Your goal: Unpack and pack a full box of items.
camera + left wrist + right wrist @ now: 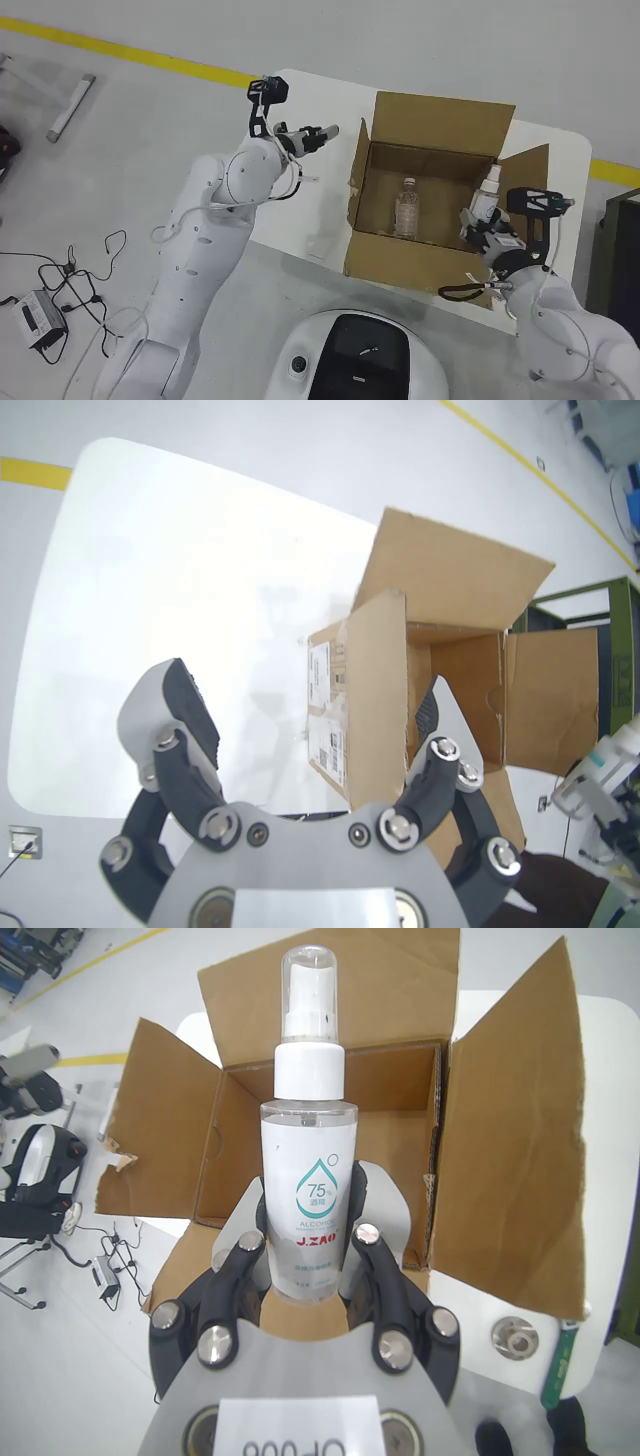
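Where the scene lies nearest the robot, the right gripper (310, 1188) is seen clamped on a spray bottle (309, 1168), its two fingers (361, 1188) pressed against the labelled lower body from either side. The bottle is clear, with a white label, a white collar and a transparent cap over the nozzle, and its cap end is directed away from the gripper. In the top view the spray bottle (488, 192) is held by the right gripper (485, 228) at the right rim of the cardboard box (400, 262), between the interior and the right flap.

The box (330, 1078) is stood on the white table (320, 200) with all four flaps folded outward. A clear water bottle (406, 208) is laid on the box floor, roughly midway between the side walls, with its cap toward the far wall.

Farther off and to the left of the box, the left gripper (318, 135) is held above bare tabletop, well apart from the cardboard. In its wrist view the left gripper (305, 690) is shown with jaws spread wide and nothing between the dark pads (192, 705); the box (375, 680) and table (150, 575) are seen beyond.

Beyond the table, a yellow line (130, 55) is marked across the grey floor.
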Tool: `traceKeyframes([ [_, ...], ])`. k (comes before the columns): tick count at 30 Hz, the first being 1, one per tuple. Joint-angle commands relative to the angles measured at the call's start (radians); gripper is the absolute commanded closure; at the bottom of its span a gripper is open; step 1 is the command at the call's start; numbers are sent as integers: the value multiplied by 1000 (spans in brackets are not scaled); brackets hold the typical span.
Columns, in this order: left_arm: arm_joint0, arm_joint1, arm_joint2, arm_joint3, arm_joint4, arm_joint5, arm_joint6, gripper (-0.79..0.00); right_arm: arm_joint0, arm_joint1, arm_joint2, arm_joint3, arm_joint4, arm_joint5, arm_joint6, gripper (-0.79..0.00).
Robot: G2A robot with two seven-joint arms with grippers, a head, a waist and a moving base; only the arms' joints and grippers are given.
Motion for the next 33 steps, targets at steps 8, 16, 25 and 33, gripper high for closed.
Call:
traceKeyframes([
  [8,7,4,-28,13,49,38,36,-785,44,1,-38,121,-144,21,88,0],
  [16,7,4,-28,13,49,38,36,-785,132,-5,-48,253,-139,-2,70,0],
  [25,7,4,-28,13,49,38,36,-785,168,-8,-67,329,-141,-17,57,0],
  [33,7,4,-28,13,49,38,36,-785,168,-9,-72,376,-151,-34,24,0],
])
